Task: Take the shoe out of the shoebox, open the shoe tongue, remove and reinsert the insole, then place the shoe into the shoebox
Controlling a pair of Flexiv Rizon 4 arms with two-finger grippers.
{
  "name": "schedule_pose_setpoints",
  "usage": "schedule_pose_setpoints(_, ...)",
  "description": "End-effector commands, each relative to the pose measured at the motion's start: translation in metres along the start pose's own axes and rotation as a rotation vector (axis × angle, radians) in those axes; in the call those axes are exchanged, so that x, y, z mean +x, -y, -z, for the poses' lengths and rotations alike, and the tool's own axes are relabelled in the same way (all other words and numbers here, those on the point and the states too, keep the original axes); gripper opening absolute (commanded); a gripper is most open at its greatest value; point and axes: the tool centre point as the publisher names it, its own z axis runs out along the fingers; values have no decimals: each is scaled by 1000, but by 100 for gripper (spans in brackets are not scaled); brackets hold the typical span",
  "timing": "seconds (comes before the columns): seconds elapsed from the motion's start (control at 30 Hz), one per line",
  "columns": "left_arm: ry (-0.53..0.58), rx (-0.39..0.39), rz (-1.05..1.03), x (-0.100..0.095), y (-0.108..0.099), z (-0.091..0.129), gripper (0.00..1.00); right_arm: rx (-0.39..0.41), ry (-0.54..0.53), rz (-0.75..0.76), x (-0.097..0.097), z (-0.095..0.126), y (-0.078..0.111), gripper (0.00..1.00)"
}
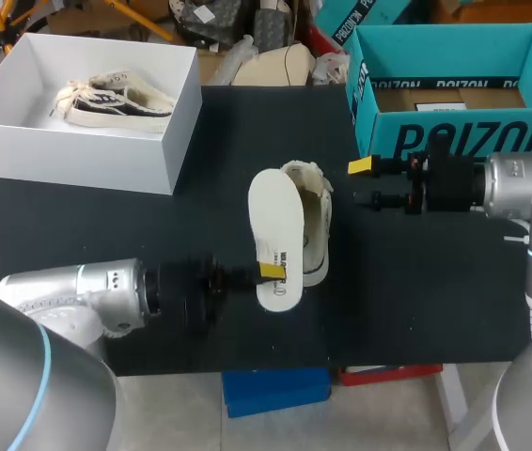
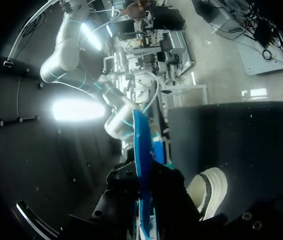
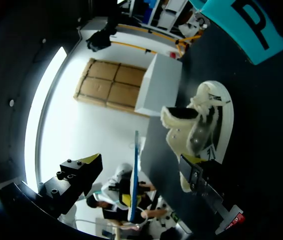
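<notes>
Our black bench (image 1: 416, 291) carries the white shoebox (image 1: 87, 155) at its 10 o'clock corner, a second shoe (image 1: 116, 101) inside, and a teal box (image 1: 463, 132) at 2 o'clock, with bare surface from 3 round to 6 o'clock. The shoe (image 1: 318, 230) lies mid-bench, well apart from both boxes, toe toward 12 o'clock. The insole (image 1: 275, 221) is out of it, along its 9 o'clock side, with our left jaws clenched on its 6 o'clock end, while our right jaws hang released at the shoe's 3 o'clock, touching nothing.

White insole (image 1: 275, 214) in left hand (image 1: 271, 272), beside the shoe (image 1: 319, 224)
</notes>
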Motion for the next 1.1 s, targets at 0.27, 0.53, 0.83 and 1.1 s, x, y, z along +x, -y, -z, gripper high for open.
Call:
schedule_pose_setpoints(0.27, -5, 0, -5, -2, -5, -2, 0, -2, 2, 0, 0, -1, 1, 100)
schedule_pose_setpoints(0.53, -5, 0, -5, -2, -5, -2, 0, 16, 5, 9, -1, -3, 0, 100)
schedule_pose_setpoints(0.83, -5, 0, -5, -2, -5, -2, 0, 127, 102, -56, 1, -27, 11, 100)
schedule_pose_setpoints(1.1, -5, 0, -5, -2, -5, -2, 0, 106, 101, -103, 5, -53, 25, 87)
